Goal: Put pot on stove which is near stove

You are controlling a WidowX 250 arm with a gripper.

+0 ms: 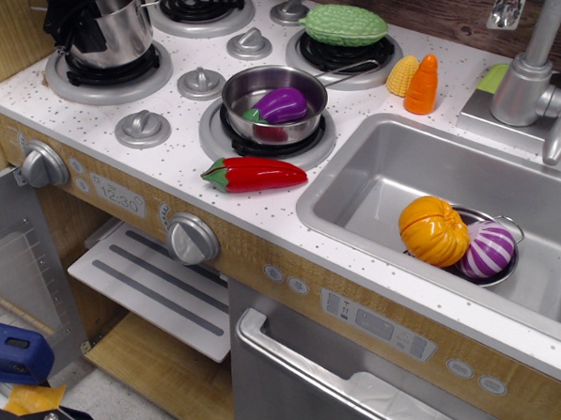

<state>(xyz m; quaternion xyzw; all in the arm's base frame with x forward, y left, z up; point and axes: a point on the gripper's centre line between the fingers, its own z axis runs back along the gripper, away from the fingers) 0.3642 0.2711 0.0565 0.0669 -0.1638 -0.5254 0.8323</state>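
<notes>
The tall shiny steel pot stands on the front-left stove burner, a silver-grey disc with a black coil at the top left of the view. My black gripper reaches down from the top edge over the pot's left rim and seems shut on it. The gripper hides the pot's opening and left side, and the fingertips do not show clearly.
A wide steel pan holding a purple eggplant sits on the front-right burner. A green gourd covers the back-right burner; the back-left burner is bare. Silver knobs, a red pepper and the sink lie nearby.
</notes>
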